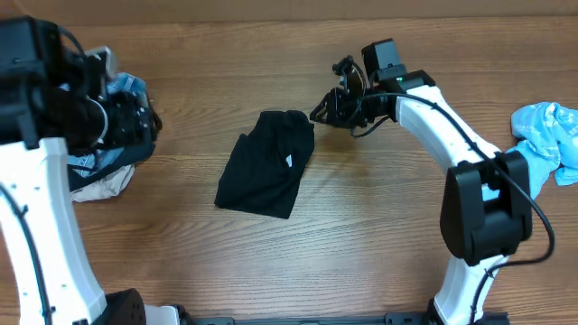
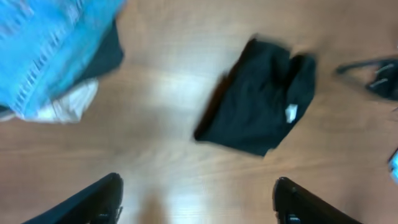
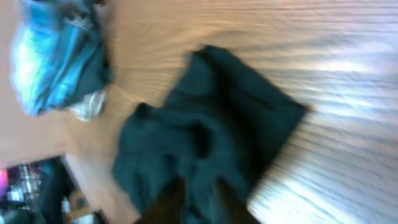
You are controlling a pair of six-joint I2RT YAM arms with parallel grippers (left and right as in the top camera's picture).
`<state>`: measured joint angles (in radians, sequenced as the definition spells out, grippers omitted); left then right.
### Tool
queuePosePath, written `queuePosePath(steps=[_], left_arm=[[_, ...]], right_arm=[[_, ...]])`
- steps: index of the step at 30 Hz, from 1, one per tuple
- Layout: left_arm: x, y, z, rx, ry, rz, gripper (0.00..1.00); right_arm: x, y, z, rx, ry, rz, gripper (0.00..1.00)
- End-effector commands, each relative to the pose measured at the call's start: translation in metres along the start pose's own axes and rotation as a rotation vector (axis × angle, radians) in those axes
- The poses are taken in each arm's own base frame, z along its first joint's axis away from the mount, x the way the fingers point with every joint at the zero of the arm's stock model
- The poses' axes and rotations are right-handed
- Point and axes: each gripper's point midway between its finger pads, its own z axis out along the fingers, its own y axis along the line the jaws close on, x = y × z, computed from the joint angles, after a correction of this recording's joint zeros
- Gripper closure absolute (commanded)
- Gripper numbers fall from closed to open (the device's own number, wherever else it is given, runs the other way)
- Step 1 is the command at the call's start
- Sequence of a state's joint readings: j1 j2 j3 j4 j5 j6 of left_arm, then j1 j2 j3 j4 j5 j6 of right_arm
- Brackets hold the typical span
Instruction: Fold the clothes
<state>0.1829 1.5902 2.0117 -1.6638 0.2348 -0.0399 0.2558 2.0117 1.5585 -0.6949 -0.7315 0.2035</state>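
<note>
A wooden table (image 1: 271, 271) carries three lots of laundry. A black T-shirt (image 1: 266, 162), folded into a rough oblong, lies near the middle. A heap of blue and white cloth (image 1: 104, 176), possibly denim, sits at the left edge, and a light-blue garment (image 1: 546, 135) lies crumpled at far right.

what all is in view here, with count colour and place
black T-shirt: 1, black, folded, table centre
white tag: 1, white, on the T-shirt
clothes pile: 1, blue and white, left edge
light blue cloth: 1, light blue, right edge
table: 1, brown wood
left arm and right arm: 2, white and black, table sides
left gripper: 1, black, open, over the table
right gripper: 1, black, shut, by the T-shirt's corner
</note>
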Motion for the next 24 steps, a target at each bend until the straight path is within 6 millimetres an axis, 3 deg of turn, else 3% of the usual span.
queuePosePath(steps=[1, 3, 5, 8, 11, 14, 16, 19, 22, 24], left_arm=[[0.023, 0.013, 0.065, 0.003, 0.161, 0.007, 0.36], [0.033, 0.016, 0.103, 0.044, 0.196, 0.001, 0.53], [0.038, 0.017, 0.128, 0.080, 0.199, 0.021, 0.61], [0.045, 0.012, 0.153, 0.152, 0.193, 0.090, 0.60], [0.054, 0.003, 0.167, 0.234, 0.196, 0.141, 0.52], [0.069, -0.003, 0.182, 0.301, 0.212, 0.146, 0.45], [0.077, -0.002, 0.190, 0.317, 0.224, 0.144, 0.44], [0.085, 0.000, 0.199, 0.317, 0.231, 0.141, 0.42], [0.084, 0.001, 0.202, 0.316, 0.222, 0.144, 0.41], [0.078, 0.001, 0.204, 0.315, 0.197, 0.154, 0.38]], right_arm=[[-0.010, 0.060, -0.018, -0.156, -0.048, -0.131, 0.96], [-0.006, 0.075, -0.003, -0.153, -0.044, -0.176, 0.96], [-0.003, 0.088, 0.013, -0.116, -0.056, -0.232, 0.96], [-0.003, 0.095, 0.044, 0.039, -0.113, -0.289, 0.96], [0.003, 0.081, 0.072, 0.147, -0.118, -0.282, 0.96], [0.005, 0.028, 0.090, 0.337, -0.120, -0.163, 0.96], [-0.001, -0.005, 0.080, 0.446, -0.139, -0.121, 0.91], [-0.012, -0.051, 0.048, 0.591, -0.167, -0.045, 0.92], [-0.003, -0.093, 0.017, 0.671, -0.134, 0.111, 0.96], [0.006, -0.103, 0.006, 0.660, -0.092, 0.173, 0.96]])
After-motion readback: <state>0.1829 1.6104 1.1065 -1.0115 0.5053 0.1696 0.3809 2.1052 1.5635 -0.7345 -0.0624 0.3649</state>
